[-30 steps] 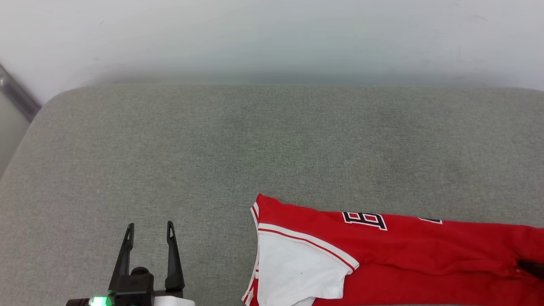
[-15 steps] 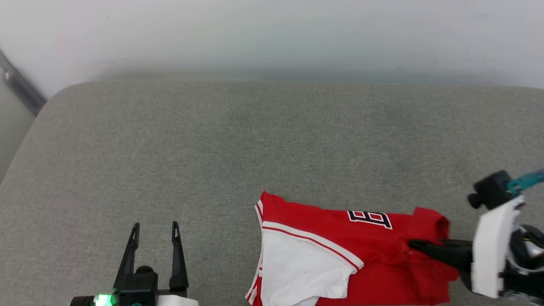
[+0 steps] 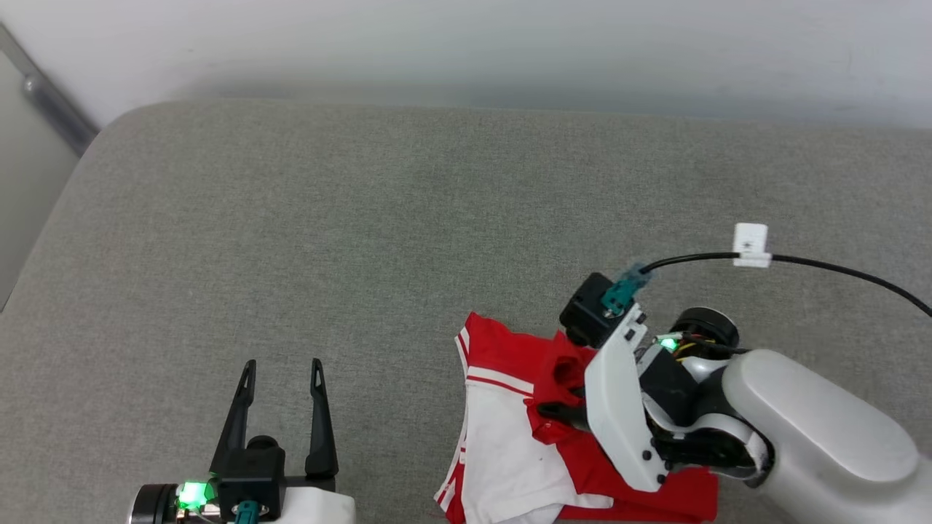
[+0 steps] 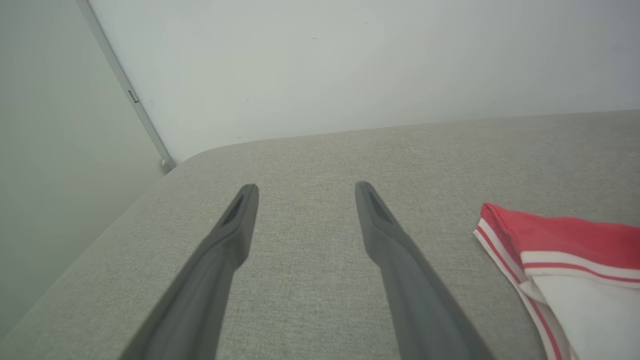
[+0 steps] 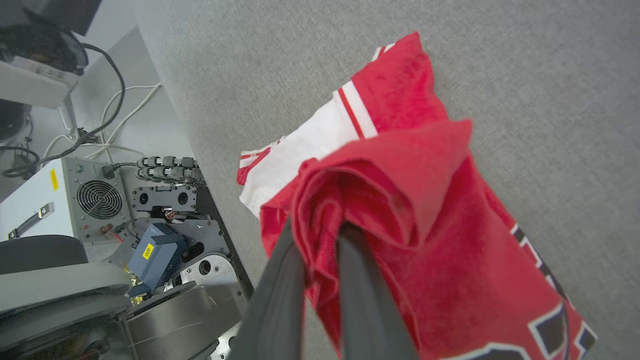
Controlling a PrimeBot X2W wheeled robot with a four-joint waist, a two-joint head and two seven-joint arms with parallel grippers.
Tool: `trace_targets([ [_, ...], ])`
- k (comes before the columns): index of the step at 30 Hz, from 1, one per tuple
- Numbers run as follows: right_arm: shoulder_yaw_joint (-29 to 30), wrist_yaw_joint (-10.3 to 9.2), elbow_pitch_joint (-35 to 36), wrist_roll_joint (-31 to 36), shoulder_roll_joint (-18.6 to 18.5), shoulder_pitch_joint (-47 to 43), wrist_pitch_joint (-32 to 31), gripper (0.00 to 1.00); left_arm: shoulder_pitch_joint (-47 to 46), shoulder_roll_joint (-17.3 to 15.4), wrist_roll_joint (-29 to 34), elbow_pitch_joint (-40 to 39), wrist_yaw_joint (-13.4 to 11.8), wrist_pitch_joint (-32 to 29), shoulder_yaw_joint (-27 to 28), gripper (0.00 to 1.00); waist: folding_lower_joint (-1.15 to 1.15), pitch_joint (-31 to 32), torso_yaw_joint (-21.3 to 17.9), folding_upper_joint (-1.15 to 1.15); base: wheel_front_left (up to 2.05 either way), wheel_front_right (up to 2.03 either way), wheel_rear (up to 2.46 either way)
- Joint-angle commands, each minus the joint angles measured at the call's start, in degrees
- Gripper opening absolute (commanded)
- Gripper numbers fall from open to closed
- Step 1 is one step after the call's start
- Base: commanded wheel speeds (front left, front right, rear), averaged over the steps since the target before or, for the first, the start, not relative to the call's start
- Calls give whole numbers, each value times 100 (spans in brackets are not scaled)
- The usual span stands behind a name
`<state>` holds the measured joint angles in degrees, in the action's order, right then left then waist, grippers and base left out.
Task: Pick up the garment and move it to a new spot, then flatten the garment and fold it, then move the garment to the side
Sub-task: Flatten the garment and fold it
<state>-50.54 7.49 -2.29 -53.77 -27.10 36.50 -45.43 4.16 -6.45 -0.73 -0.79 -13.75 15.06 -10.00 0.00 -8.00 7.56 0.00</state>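
The garment (image 3: 501, 348), red with a white sleeve and striped trim, lies partly folded near the front edge of the grey cushion (image 3: 364, 218). My right gripper (image 3: 557, 409) is shut on a fold of its red fabric, held over the white sleeve. In the right wrist view the right gripper (image 5: 320, 231) has red cloth of the garment (image 5: 440, 240) wrapped over its tips. Well to the left of the shirt, my left gripper (image 3: 282, 364) is open with nothing in it. In the left wrist view the left gripper (image 4: 306, 187) hovers over bare cushion, and the garment (image 4: 565, 235) shows at the right.
A white wall runs behind the cushion, with a metal strip (image 3: 51, 109) at the far left corner. A black cable (image 3: 837, 266) with a white tag trails from my right wrist. Off the cushion's front edge the right wrist view shows a fan box (image 5: 100, 200) and wiring.
My right arm has swept leftward, dragging the shirt's right part over its left part, so the shirt is now being folded over on itself. The head camera has shifted a little. The left gripper stays open.
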Motion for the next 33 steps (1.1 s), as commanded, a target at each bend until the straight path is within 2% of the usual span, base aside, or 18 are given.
trace_targets([
  [1, -169, -1, -166, 76, 85, 182, -5, 0, -74, 33, 11, 21, 13, 14, -7, 100, 0, -40, 45, 0, 0, 0, 0],
  [7, -838, -1, -1128, 127, 526, 720, 112, 0, -170, 85, -3, 59, 68, 14, -44, 100, 0, -201, 151, 0, 0, 0, 0],
  [17, -1667, -1, -2102, 34, 674, 1077, 504, 0, -328, 157, -28, 146, 117, 14, 3, 100, 0, -392, 176, 0, 0, 0, 0],
  [18, -1712, -1, -2110, -10, 668, 1099, 584, 12, -336, 158, -23, 157, 139, 14, 6, 100, 0, -389, 163, 0, 0, 0, 0],
  [19, -1742, -1, -2089, -56, 658, 1142, 677, 41, -334, 153, -17, 168, 152, 14, 17, 100, 0, -380, 143, 0, 0, 0, 0],
  [20, -1775, -1, -2043, -97, 649, 1192, 778, 100, -325, 146, -15, 181, 147, 14, 34, 100, 0, -361, 116, 0, 0, 0, 0],
  [25, -1853, -1, -1600, -207, 411, 1404, 1525, 100, -266, 105, 1, 245, 200, 14, 81, 100, 0, -191, 4, 0, 0, 0, 0],
  [29, -1612, -2, -1248, -43, 142, 1548, 2774, 100, -209, 76, 21, 285, 241, 14, 117, 100, 0, -61, -105, 0, 0, 0, 0],
  [33, -1186, -1, -1310, 338, -100, 1595, 3983, 100, -124, 53, 31, 292, 261, 14, 133, 100, 0, 45, -215, 0, 0, 0, 0],
])
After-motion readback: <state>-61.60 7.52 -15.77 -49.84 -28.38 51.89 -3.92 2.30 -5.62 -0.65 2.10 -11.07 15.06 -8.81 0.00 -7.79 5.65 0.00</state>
